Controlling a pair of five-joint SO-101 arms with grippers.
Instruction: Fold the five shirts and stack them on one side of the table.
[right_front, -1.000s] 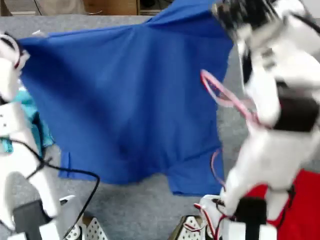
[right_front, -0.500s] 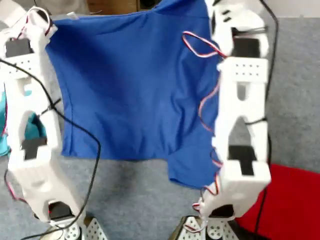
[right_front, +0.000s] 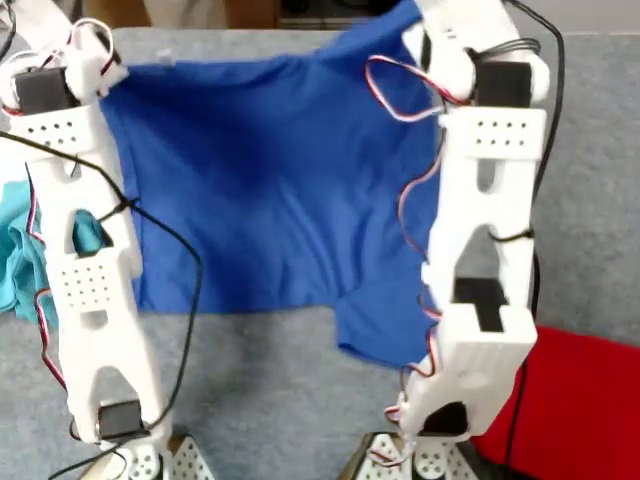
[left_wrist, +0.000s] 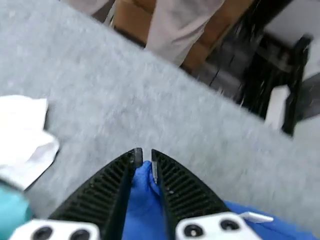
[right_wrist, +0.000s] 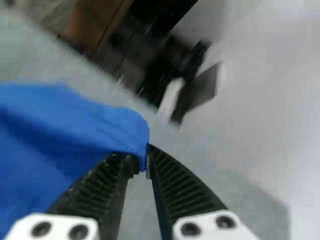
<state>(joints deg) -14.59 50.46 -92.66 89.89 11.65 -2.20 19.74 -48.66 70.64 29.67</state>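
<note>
Blue shirt hung spread over worktop. Left fingers pinched one far corner, right fingers pinched the other. Teal shirt beside left arm, red shirt by right arm's base.

No text, number, brand or sign can be read here. A small white tag lies on the blue shirt, near the left hand that pinches the cloth. Any print on the tag is too small to make out.

shirt held over table, btwn arms
</note>
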